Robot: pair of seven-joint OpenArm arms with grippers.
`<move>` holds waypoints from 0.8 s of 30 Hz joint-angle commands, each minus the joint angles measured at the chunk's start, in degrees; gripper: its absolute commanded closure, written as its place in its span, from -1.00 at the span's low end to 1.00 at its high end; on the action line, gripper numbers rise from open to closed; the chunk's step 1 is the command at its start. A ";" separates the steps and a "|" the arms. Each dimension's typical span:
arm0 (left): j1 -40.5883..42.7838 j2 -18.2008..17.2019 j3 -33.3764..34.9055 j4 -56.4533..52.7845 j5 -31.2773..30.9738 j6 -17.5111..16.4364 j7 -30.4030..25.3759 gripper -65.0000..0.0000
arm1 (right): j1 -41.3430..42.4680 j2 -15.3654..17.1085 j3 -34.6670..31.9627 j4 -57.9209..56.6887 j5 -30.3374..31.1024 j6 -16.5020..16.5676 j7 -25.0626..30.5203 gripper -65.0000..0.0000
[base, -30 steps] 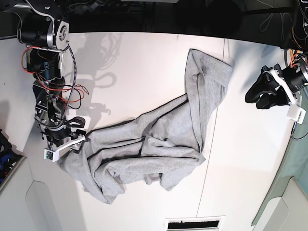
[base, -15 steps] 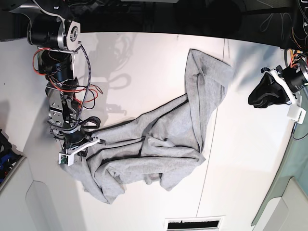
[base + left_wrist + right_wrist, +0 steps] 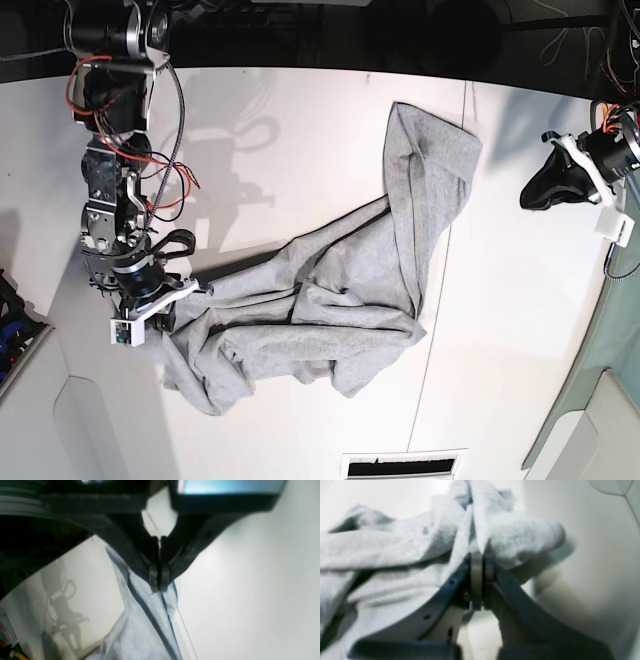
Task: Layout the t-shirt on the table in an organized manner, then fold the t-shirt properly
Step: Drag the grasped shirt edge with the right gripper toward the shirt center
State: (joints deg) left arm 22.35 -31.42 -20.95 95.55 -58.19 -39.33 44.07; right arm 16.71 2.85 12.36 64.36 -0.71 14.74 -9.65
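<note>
Base: t-shirt (image 3: pixel 340 280), bare table (image 3: pixel 500 330) rightward

white table (image 3: pixel 300 150), crumpled grey t-shirt (image 3: pixel 340 290)

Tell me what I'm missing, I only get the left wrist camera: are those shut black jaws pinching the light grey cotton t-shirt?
Observer: No. In the base view the left gripper is shut on nothing, over the bare white table and apart from the light heather-grey cotton t-shirt.
Operator: And the other arm?
Observer: The right gripper is shut on a bunched fold of the t-shirt, at the end farthest from the left gripper.
Operator: Is the shirt flat?
Observer: No, it lies crumpled in a bent shape, with no black lettering showing.
</note>
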 commanded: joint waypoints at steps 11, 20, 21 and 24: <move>0.70 -1.16 -0.48 0.70 -5.01 -0.67 -0.94 1.00 | -13.03 0.28 0.04 35.65 3.78 0.04 -10.10 1.00; 0.68 -1.99 -0.48 0.70 -4.59 -0.67 -1.01 1.00 | 3.32 0.13 0.02 21.53 3.41 0.07 -10.10 1.00; 0.68 -2.16 -0.48 0.70 -4.50 -0.67 -1.01 1.00 | 6.21 0.15 -0.02 17.27 3.02 0.09 -10.08 1.00; 0.68 -2.47 -0.48 0.70 -3.89 -0.67 -1.40 0.86 | 14.38 0.15 -0.07 3.67 3.06 0.33 -10.08 1.00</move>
State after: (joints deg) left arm 23.16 -32.91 -20.95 95.53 -60.97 -39.31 43.88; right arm 29.69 2.85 12.36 66.52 2.15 15.27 -21.28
